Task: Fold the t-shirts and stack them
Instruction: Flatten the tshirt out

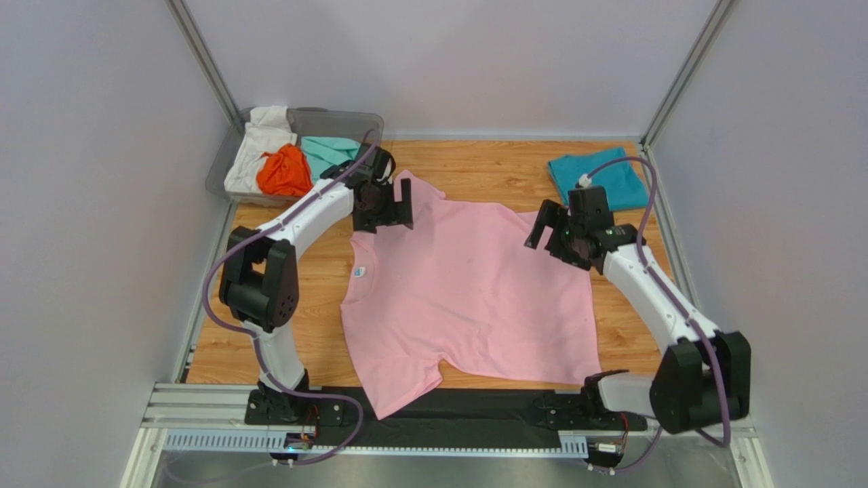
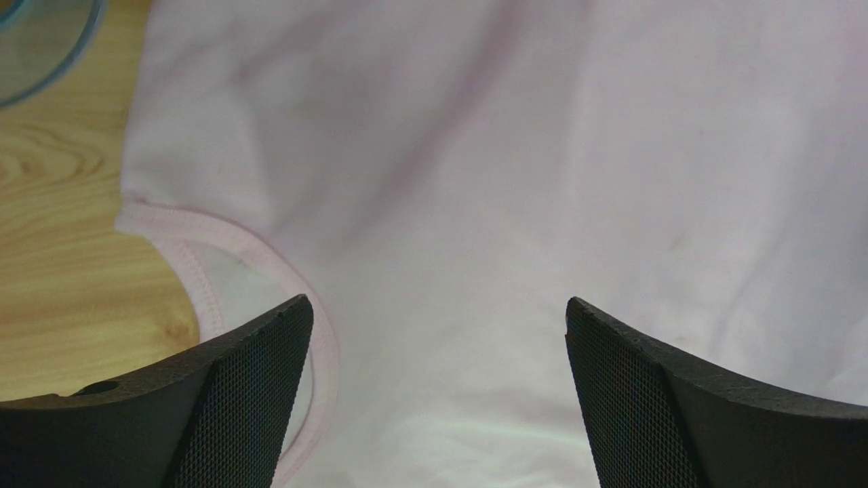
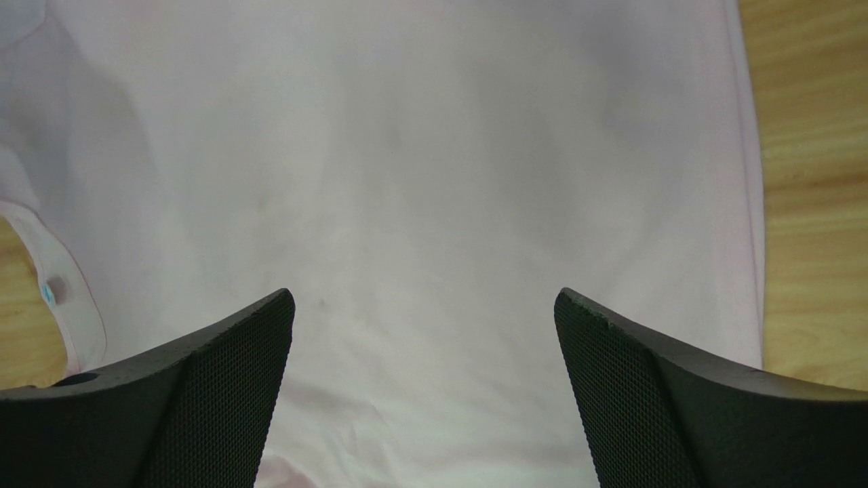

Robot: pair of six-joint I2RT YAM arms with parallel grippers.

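Left gripper (image 1: 387, 211) spread wide and empty, poised over the far sleeve of the pink t-shirt (image 1: 469, 295). Right gripper (image 1: 546, 230) just as wide, also empty, over the far corner at the hem end.

Pink tee flat on the wooden table (image 1: 479, 163), neck to the left, hem to the right, near sleeve draped off the table's near edge.

Judged light, limp and quick to crease, with no stiffness to hold a shape. Likely best pinched at the edges, through both layers: far shoulder beside the collar (image 2: 255, 244) on one side, far hem corner on the other. Lift both together, to avoid sag.

From the top view alone:
- the whole outline
- a folded teal t-shirt (image 1: 599, 178) at the far right
- a clear bin (image 1: 336, 114) at the far left with white (image 1: 255, 147), orange (image 1: 283, 171) and mint (image 1: 331, 153) tees

From the wrist views:
- the ribbed collar seam just beside the left finger (image 2: 245, 386)
- the blue neck label (image 3: 51, 293) close up
- soft creases
- a straight fabric edge, bare wood beyond
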